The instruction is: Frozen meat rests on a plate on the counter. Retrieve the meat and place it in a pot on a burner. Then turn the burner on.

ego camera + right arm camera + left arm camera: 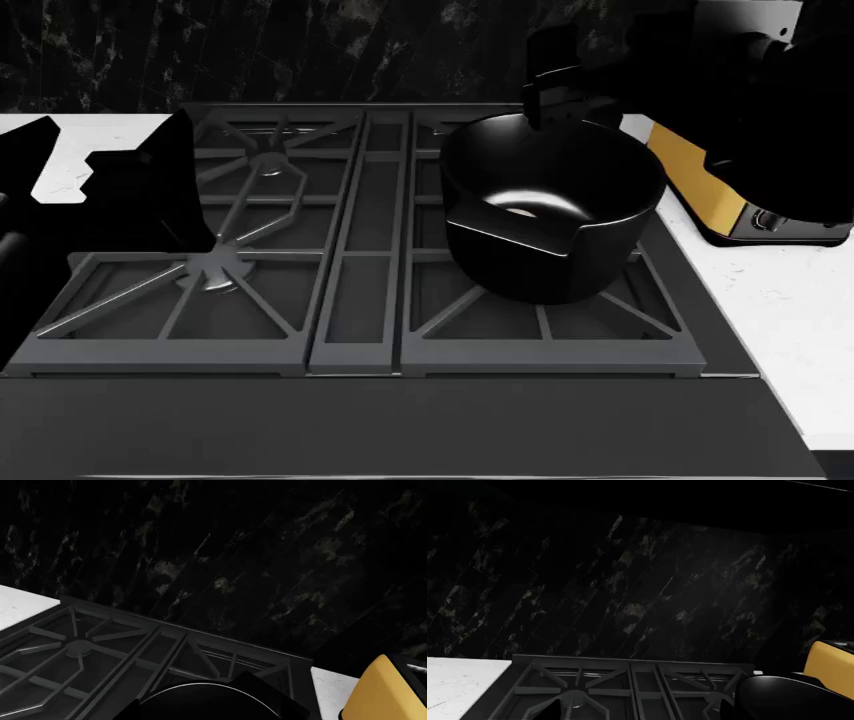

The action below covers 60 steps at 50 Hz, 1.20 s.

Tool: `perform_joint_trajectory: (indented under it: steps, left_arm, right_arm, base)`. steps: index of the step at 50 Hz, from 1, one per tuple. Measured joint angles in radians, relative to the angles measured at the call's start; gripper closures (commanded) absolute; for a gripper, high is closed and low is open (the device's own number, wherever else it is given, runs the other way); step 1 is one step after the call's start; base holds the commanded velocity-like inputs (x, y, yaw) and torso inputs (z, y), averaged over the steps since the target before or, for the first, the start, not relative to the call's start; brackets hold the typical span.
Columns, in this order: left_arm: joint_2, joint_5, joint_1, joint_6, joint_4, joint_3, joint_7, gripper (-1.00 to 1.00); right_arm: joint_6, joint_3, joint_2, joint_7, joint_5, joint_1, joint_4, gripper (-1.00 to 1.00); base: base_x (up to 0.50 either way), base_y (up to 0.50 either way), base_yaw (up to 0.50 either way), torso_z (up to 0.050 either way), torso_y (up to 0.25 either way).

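On your left, the left gripper (127, 190) hangs over the left-hand grates as a black silhouette beside the counter (60, 170), and you cannot tell from any view whether its claw is spread or pressed together. Moving right, the pot (550, 215) sits on the grate of the right-hand burner (547, 315), and a pale patch at its bottom may be the frozen meat (518, 211), though it could equally be a glint on the glossy floor, so treat that as unconfirmed. Above the pot's far rim hangs the right gripper (574, 95), again only a dark mass; its claw state cannot be read, and its wrist camera shows little more than the pot's rim, the back wall and a yellow appliance (714, 195) standing on the counter just beside the stove. If you swing that right arm carelessly it could knock the pot off centre or clip the yellow appliance. The bigger risk is reaching for the wrong control: no burner knobs appear in any view, since the stove's front edge is cut off below. The plate is nowhere in view either.
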Motion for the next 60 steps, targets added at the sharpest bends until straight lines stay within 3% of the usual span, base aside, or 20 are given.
perform_joint_trajectory:
  steps: [24,60]
  left_arm:
    - [0.006,0.011,-0.009,-0.002,0.003,0.029,-0.004,-1.00]
    - [0.032,0.043,-0.048,-0.010,-0.002,0.097,-0.014,-1.00]
  right_arm:
    - [-0.038,0.069,0.054,0.068,0.067,-0.048,-0.109,-1.00]
    - [-0.090,0.072,0.093,0.017,0.012,-0.116,-0.142,-1.00]
  base:
    - [-0.14,-0.05,0.00,0.000,0.000]
    - [-0.22,-0.02,0.00,0.000,0.000]
